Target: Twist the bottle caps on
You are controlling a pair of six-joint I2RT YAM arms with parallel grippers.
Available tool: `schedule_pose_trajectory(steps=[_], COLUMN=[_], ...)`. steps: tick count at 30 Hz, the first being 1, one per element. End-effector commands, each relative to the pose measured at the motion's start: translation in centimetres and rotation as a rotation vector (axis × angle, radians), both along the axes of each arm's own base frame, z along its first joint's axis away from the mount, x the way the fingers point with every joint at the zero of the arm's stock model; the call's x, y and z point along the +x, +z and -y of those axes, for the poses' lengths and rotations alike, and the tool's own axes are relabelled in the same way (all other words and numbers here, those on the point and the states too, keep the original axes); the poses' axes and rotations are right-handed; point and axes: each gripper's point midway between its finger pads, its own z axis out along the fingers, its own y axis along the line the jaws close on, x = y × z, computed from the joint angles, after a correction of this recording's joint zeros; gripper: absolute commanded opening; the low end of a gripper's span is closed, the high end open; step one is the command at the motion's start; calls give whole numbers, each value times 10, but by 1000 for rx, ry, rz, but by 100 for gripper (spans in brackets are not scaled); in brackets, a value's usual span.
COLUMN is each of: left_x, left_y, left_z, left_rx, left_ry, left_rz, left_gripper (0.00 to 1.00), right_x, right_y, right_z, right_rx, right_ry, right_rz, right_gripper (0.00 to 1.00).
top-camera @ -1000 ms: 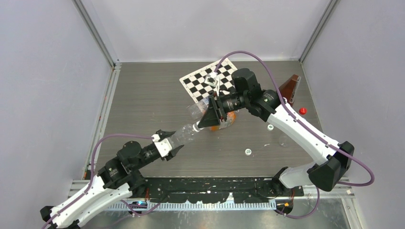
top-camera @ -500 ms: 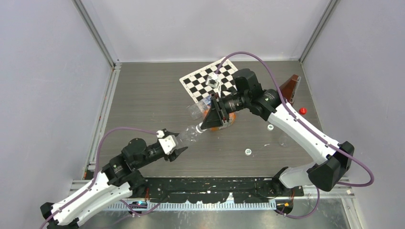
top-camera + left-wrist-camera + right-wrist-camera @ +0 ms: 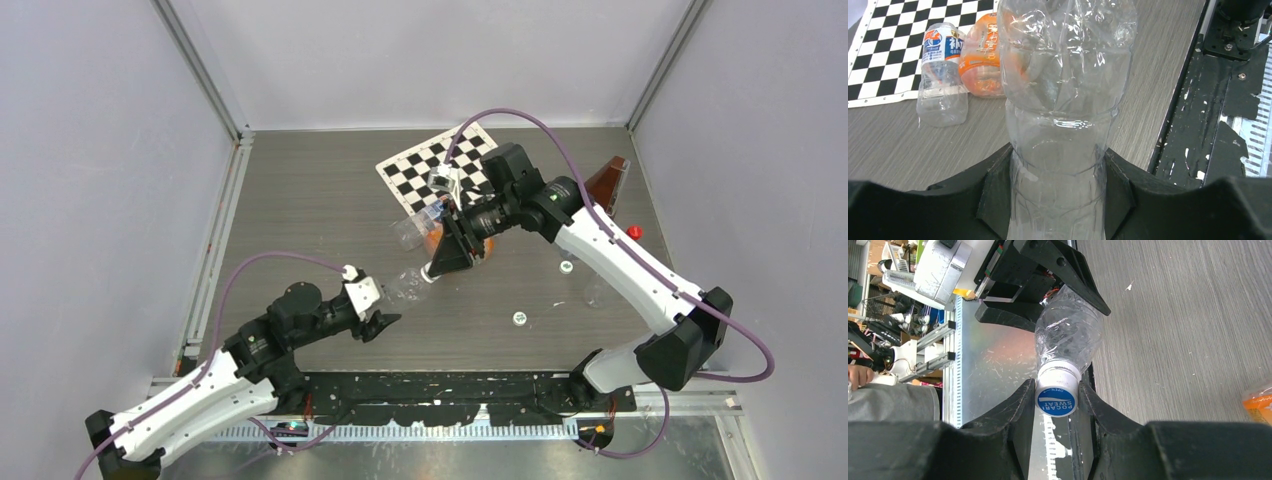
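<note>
Swinging rightward, the left fingers (image 3: 993,192) clamp the clear bottle (image 3: 1058,125). Right fingers (image 3: 1017,415) pinch its white cap (image 3: 1056,396); threading looks underway.

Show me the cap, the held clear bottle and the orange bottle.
cap (image 3: 1057,399): right wrist view, its blue top.
clear bottle (image 3: 1063,115): left wrist view, middle of its body.
orange bottle (image 3: 980,62): left wrist view, its orange label.

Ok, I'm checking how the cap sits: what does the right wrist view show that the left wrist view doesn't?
Only the right wrist: the blue-topped cap on the neck of the clear bottle, between the right jaws. Only the left wrist: a blue-labelled bottle lying by the checkerboard mat. Both: that clear bottle, gripped by the left jaws, and the orange-labelled bottle.
</note>
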Motion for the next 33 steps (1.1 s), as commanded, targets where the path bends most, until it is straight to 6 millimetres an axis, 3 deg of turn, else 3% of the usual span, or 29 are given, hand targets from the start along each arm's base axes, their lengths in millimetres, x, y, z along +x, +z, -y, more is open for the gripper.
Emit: schedule_pose_trajectory(steps=[1,9,16,25,33], left_x=[21,52,79,78,87], left_y=[75,89,114,121,121], left_z=[10,14,14,24,22], left_rx=[-234,-221,-188,-251,-244], left_ry=[52,132,241,242,281], left_rz=[215,393,469,344,391], left_gripper=[4,2,0,0,0], right_x=[-11,13,37,51,59], right_y=[2,0,-23,-32,-30], right_z=[-8,-21,-3,1,-4], right_rx=[-4,-40,-224,-204,-180], right_ry=[19,-239,-545,-745,-914], right_rz=[-102,-265,-295,-291,-441], right_gripper=[0,1,1,0,0])
